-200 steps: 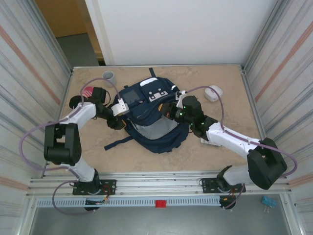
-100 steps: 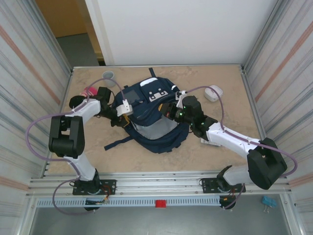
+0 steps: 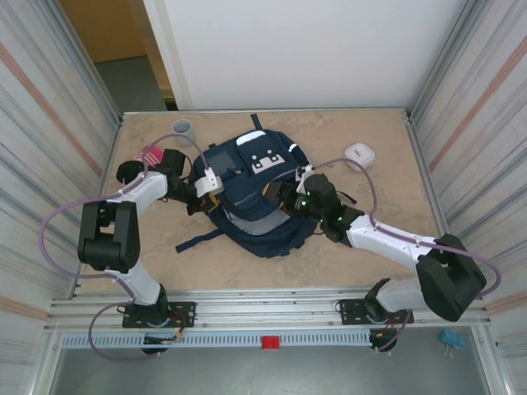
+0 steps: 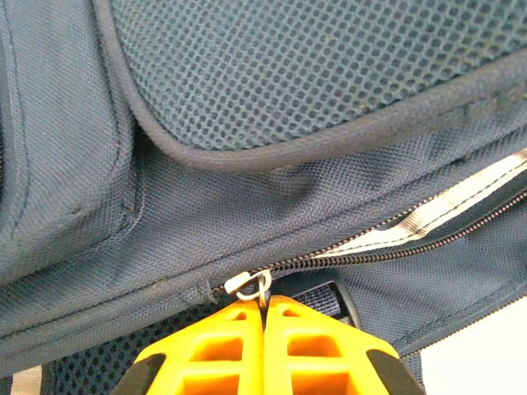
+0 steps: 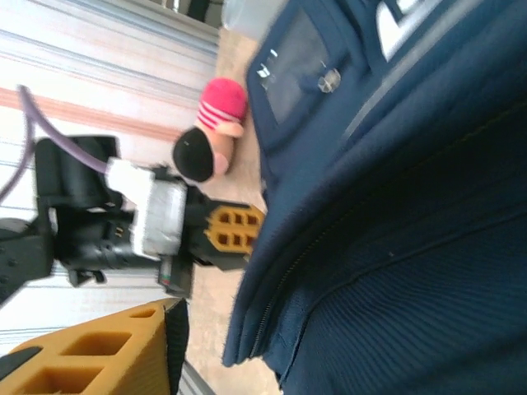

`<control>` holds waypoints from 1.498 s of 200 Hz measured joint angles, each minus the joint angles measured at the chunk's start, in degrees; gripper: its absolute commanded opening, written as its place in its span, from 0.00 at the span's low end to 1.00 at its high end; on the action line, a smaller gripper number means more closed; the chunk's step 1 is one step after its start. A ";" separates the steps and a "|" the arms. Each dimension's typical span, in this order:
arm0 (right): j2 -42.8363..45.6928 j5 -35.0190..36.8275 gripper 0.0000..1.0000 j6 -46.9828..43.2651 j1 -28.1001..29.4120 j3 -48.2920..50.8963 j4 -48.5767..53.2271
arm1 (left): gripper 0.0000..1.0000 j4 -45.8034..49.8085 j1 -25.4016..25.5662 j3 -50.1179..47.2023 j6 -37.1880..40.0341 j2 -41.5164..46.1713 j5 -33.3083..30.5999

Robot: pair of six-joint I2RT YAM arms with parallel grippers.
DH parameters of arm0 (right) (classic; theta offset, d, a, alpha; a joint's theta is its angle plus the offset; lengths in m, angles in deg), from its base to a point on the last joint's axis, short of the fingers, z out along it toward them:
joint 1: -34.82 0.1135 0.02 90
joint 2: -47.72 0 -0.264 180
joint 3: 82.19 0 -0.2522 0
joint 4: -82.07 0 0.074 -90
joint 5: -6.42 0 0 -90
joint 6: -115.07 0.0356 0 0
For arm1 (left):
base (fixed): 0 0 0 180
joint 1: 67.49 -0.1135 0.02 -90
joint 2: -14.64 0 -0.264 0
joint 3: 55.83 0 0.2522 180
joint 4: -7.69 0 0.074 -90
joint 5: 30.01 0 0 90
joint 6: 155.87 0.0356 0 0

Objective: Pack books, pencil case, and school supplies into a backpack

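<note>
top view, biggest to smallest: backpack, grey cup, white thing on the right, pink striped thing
1. backpack, by far
2. white thing
3. grey cup, only slightly smaller
pink striped thing: partly behind left arm, unranked

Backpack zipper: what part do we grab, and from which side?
Pinch the small metal zipper pull at the end of the zipper track on the backpack. It sticks out of the seam below the mesh panel, so come from the seam's outer side, one finger on each flat face. The left gripper is shut on it this way.
</note>
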State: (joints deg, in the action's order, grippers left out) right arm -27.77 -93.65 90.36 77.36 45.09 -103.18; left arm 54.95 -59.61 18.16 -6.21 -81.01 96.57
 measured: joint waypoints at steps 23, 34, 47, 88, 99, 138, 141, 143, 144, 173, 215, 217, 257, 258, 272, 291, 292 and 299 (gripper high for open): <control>-1.79 1.46 0.32 3.54 2.97 2.89 -1.62 | 0.00 -0.24 0.00 0.00 -1.29 0.24 0.44; -3.19 2.16 0.24 5.51 3.98 3.15 -2.45 | 0.00 -0.31 0.00 0.00 -1.73 0.28 0.48; -4.46 2.89 0.18 6.58 4.59 3.19 -3.48 | 0.00 -0.26 0.02 0.00 -2.27 0.33 0.46; -6.49 3.28 0.11 7.78 4.52 3.19 -6.29 | 0.00 3.43 3.34 0.24 -2.67 0.33 -0.28; -6.69 2.93 0.11 7.78 4.11 3.19 -6.71 | 0.00 4.52 4.35 0.48 -3.06 0.35 -0.33; -7.02 2.54 0.09 7.54 3.54 2.62 -7.08 | 0.00 7.45 6.95 1.14 -6.27 0.52 0.15; -7.10 2.56 0.09 7.54 3.56 2.54 -7.19 | 0.00 7.65 7.19 1.14 -6.73 0.61 0.11; -7.21 2.54 0.09 7.54 3.56 2.47 -7.19 | 0.00 7.69 7.39 1.14 -6.95 0.70 0.13; -7.30 2.54 0.09 7.54 3.54 2.40 -7.26 | 0.00 7.78 7.54 1.14 -7.13 0.79 0.15; -9.33 2.73 0.09 7.54 3.23 1.66 -9.42 | 0.00 8.50 13.81 -0.28 -11.34 4.90 5.05; -9.88 1.57 0.06 6.93 2.05 1.05 -10.49 | 0.24 2.73 19.76 -4.68 -19.80 13.81 7.76; -9.86 1.36 0.06 6.69 1.99 1.05 -10.47 | 0.26 2.54 19.71 -4.87 -19.82 14.29 7.72; -7.08 -8.24 0.05 -2.16 -2.86 -2.19 -2.21 | 0.58 -2.03 14.71 -7.63 -18.69 23.54 1.01; -7.04 -8.48 0.05 -2.47 -2.95 -2.34 -1.95 | 0.58 -2.12 14.62 -7.63 -18.36 23.63 0.85; -6.10 -13.18 0.05 -7.10 -5.14 -5.20 2.78 | 0.68 -2.84 12.57 -7.61 -14.60 24.41 -2.47; -5.25 -19.50 0.05 -13.40 -7.89 -8.68 9.33 | 0.78 -3.41 10.62 -7.58 -9.70 23.32 -6.16; -5.25 -19.74 0.05 -13.66 -7.96 -8.79 9.60 | 0.78 -3.41 10.54 -7.58 -9.42 23.23 -6.27; -5.22 -21.92 0.04 -15.65 -8.90 -9.88 11.91 | 0.80 -3.65 10.01 -7.50 -7.69 22.40 -7.23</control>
State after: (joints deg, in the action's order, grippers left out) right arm -32.99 -115.57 74.71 68.47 35.21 -91.26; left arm 51.30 -49.60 10.66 -13.90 -58.61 89.33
